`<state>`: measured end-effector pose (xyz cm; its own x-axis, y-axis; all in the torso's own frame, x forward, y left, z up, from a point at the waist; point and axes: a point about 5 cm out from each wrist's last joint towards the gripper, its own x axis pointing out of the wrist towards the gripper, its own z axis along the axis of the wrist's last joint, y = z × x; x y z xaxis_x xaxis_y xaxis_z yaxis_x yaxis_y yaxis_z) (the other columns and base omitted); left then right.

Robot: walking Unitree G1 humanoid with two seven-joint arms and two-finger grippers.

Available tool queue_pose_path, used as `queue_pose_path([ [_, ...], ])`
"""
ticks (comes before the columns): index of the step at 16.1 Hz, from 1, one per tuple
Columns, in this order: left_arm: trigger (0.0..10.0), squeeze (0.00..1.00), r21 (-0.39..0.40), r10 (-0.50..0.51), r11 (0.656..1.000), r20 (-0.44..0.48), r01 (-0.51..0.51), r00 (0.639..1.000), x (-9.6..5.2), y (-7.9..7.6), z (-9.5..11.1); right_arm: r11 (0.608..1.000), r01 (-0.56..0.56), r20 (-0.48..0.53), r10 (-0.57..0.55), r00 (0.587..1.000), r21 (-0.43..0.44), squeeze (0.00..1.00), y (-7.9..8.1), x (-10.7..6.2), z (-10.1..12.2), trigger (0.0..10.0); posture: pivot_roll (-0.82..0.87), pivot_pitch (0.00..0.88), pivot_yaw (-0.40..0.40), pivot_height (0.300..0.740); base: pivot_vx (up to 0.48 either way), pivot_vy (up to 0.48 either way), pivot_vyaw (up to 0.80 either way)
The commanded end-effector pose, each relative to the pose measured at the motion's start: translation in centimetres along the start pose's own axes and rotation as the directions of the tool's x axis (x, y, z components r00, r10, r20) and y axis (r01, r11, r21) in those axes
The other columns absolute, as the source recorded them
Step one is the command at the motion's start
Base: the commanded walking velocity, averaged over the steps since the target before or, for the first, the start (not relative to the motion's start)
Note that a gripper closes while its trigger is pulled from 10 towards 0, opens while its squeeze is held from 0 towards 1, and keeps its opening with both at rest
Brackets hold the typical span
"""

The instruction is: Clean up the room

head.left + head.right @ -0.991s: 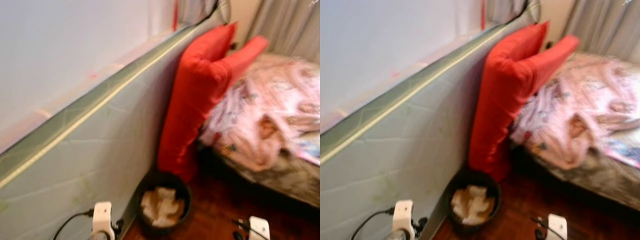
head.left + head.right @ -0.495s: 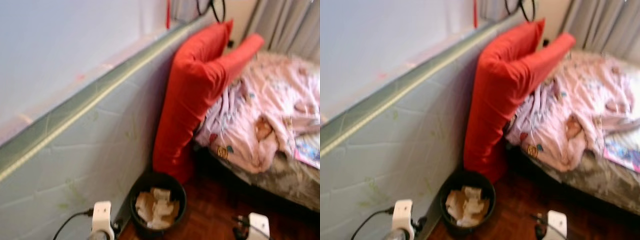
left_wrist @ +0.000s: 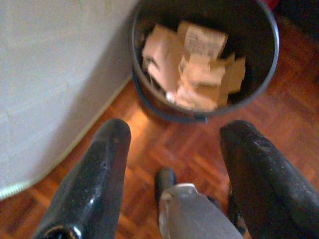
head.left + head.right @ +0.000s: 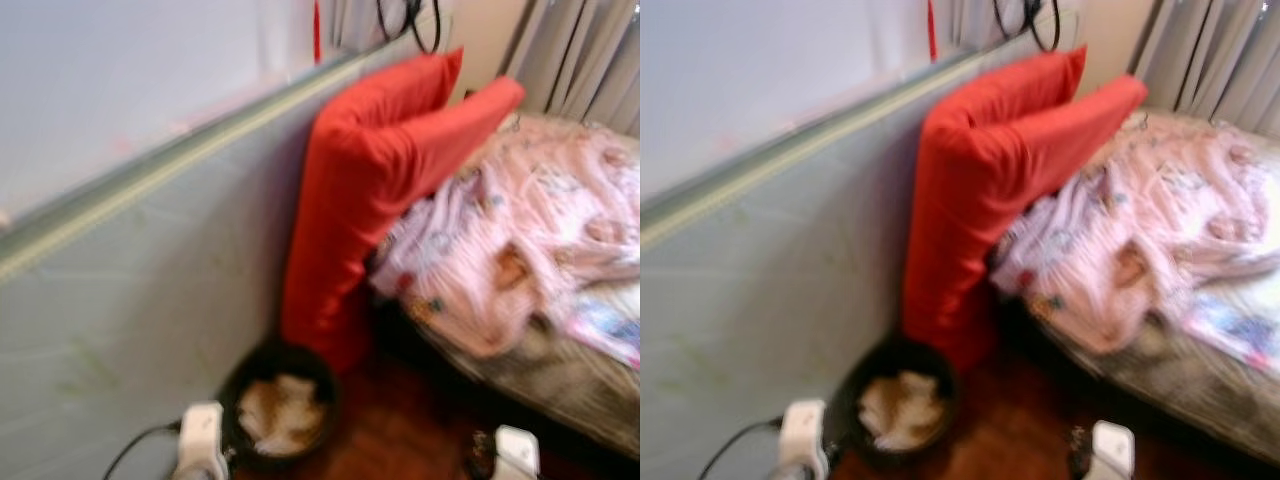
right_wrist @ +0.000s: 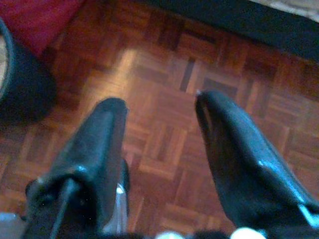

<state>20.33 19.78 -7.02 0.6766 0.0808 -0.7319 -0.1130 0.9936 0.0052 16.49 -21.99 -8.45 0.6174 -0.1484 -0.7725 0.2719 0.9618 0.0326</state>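
Both grippers are held spread and empty: the left gripper hangs above the parquet floor just short of the bin of crumpled paper, the right gripper over bare floor. Against earlier frames, the whole view has swung; bin, red pillows and rumpled blanket lie unmoved, so tidying seems pending.

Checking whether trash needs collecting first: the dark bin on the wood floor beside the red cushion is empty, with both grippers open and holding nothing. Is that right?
One thing is wrong: the bin is not empty. The left wrist view shows it holding crumpled paper and cardboard scraps. The rest stands: it sits on the wood floor beside the red cushion, and the left gripper and right gripper are open, holding nothing.
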Motion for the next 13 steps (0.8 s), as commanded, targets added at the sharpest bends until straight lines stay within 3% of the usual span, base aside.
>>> queue_pose_path([
  [1,10.0,0.00,0.146,0.031,0.989,-0.248,0.006,0.968,-2.36,4.76,-5.76,0.998,-0.058,-0.287,0.051,0.956,-0.015,0.00,-3.77,-5.09,-10.64,10.0,0.08,0.000,-0.013,0.740,0.000,-0.371,0.00],
  [10,10.0,0.00,0.134,0.029,0.991,-0.248,0.004,0.968,-2.33,4.66,-5.75,0.998,-0.070,-0.279,0.064,0.958,-0.010,0.00,-3.73,-5.02,-10.48,10.0,0.08,0.000,-0.015,0.740,0.000,-0.366,0.00],
  [13,10.0,0.00,0.092,0.025,0.996,-0.251,-0.002,0.968,-2.36,4.54,-5.91,0.996,-0.080,-0.279,0.070,0.958,-0.026,0.00,-3.80,-5.01,-10.40,10.0,0.08,0.000,-0.018,0.740,0.000,0.000,0.00],
])
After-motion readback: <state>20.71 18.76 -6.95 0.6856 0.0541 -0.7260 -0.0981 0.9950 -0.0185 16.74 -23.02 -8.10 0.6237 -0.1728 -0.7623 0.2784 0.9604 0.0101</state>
